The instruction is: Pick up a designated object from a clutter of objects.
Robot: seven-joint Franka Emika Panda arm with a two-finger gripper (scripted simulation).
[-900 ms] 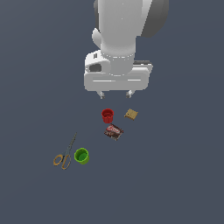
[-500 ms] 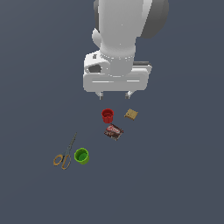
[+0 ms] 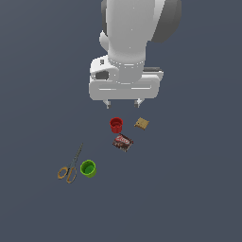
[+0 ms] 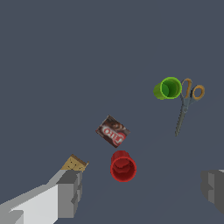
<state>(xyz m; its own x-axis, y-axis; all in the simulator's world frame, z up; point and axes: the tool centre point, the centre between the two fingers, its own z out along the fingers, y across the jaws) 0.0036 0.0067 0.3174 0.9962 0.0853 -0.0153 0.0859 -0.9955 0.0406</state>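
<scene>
The red cup (image 3: 116, 125) (image 4: 123, 166) stands upright on the dark floor, open mouth up. My gripper (image 3: 124, 102) (image 4: 142, 192) hangs above it and slightly behind, open, with nothing between its fingers. In the wrist view the cup lies between the two fingertips (image 4: 70, 192), nearer the one beside the tan block. Around the cup lie the tan square block (image 3: 141, 124) (image 4: 75, 164) and the dark red-brown packet (image 3: 123, 142) (image 4: 113, 131). Farther off are the green cup (image 3: 88, 168) (image 4: 167, 88) and the orange-handled scissors (image 3: 70, 166) (image 4: 187, 103).
The tan block sits close to the red cup on the exterior view's right, and the packet lies just in front of it. The green cup and scissors lie together toward the exterior view's lower left. The floor is plain dark grey.
The arm's hand has come down a little toward the red cup. The objects on the floor have not moved.
</scene>
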